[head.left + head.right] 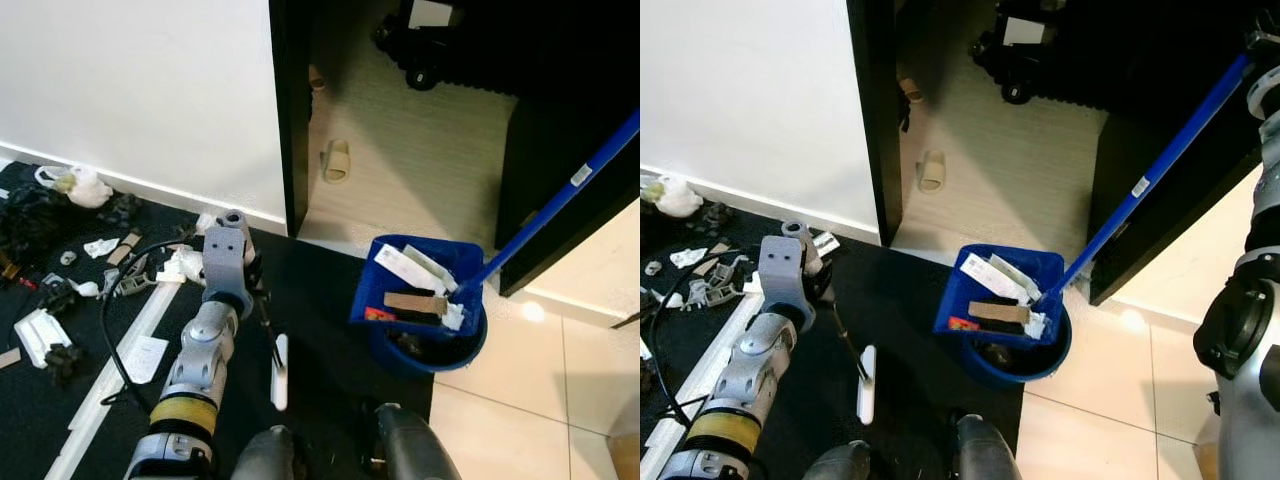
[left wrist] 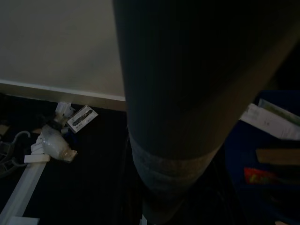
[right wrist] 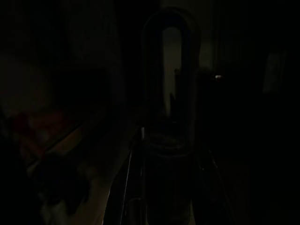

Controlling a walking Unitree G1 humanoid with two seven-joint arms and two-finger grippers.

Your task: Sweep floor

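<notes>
Floor first: we've got pale tiles on our right and a black mat running off to our left, and that mat is a mess. Scraps of paper, bits of cardboard and crumpled white litter lie scattered along the foot of the white wall, with a knotted white bag near the skirting and a long white strip lying across the mat.

Over at the mat's edge sits a round blue bin, and tipped into its mouth is a blue dustpan loaded with paper, a brown piece of card and something red. Its long blue handle climbs up and away to our right, up toward our right arm. We cannot tell whether the right gripper is clamped on that handle; the right wrist view is almost black.

Our left arm reaches forward over the mat, cable looping off its side. From the left gripper a thin dark rod hangs down to a small white piece on the mat. The left wrist view is mostly blocked by a dark cylinder close to the lens, so we cannot tell how those fingers are set.

Beyond the bin, a dark doorway opens onto a striped pale floor with two slippers lying on it.
</notes>
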